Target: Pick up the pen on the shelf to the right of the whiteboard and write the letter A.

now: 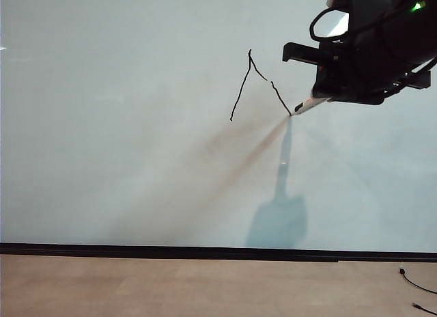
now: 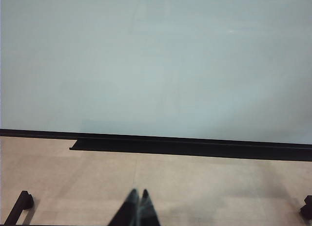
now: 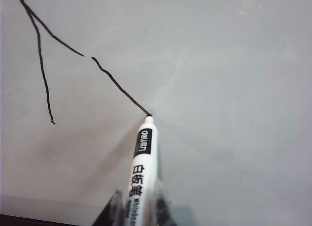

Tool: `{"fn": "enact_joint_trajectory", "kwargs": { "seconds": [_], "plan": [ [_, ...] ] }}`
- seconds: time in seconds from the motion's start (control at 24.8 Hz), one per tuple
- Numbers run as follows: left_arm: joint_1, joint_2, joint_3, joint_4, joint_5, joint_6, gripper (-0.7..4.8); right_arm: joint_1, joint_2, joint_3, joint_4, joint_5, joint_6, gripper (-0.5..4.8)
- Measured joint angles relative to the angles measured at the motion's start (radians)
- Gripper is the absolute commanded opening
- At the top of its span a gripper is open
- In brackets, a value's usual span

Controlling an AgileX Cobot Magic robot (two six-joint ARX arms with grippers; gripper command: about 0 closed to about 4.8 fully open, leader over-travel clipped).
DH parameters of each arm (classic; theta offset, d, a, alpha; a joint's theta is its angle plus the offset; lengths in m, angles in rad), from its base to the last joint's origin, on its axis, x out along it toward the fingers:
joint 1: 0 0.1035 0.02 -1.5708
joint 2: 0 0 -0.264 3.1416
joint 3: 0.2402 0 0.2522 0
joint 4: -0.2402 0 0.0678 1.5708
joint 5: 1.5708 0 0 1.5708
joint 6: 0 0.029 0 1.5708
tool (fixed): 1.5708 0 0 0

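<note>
The whiteboard (image 1: 136,180) fills the view. Right gripper (image 1: 321,98), upper right, has its jaws clamped on the pen (image 3: 142,172), tip touching the bottom of the letter A (image 1: 256,85)'s right leg, so the missing crossbar lies up-left. Left gripper (image 2: 138,206) hangs low over the floor, jaws closed, empty.

My right hand (image 3: 139,209) is clamped on the pen (image 3: 142,170), whose black tip touches the whiteboard (image 3: 234,89) at the end of the right leg of the letter A (image 3: 46,41). That leg has a gap partway along. The strokes lie toward ten o'clock from the tip.
</note>
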Motion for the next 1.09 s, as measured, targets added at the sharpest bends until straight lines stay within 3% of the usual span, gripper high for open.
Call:
{"fn": "enact_joint_trajectory", "kwargs": {
  "seconds": [0.4, 0.64, 0.81, 0.97, 1.09],
  "plan": [
    [0.0, 0.0, 0.0, 0.0, 0.0, 0.0, -0.04, 0.017, -0.033, -0.006, -0.019, 0.029, 0.0, -0.05],
    [0.0, 0.0, 0.0, 0.0, 0.0, 0.0, -0.04, 0.146, -0.225, -0.081, -0.092, 0.122, -0.016, -0.05],
    [0.0, 0.0, 0.0, 0.0, 0.0, 0.0, -0.05, 0.206, -0.227, -0.059, -0.108, 0.119, -0.104, -0.06],
    [0.0, 0.0, 0.0, 0.0, 0.0, 0.0, -0.04, 0.214, -0.156, 0.01, -0.095, 0.113, -0.231, -0.05],
    [0.0, 0.0, 0.0, 0.0, 0.0, 0.0, -0.04, 0.195, -0.086, 0.058, -0.09, 0.054, -0.282, -0.05]
  ]
}}
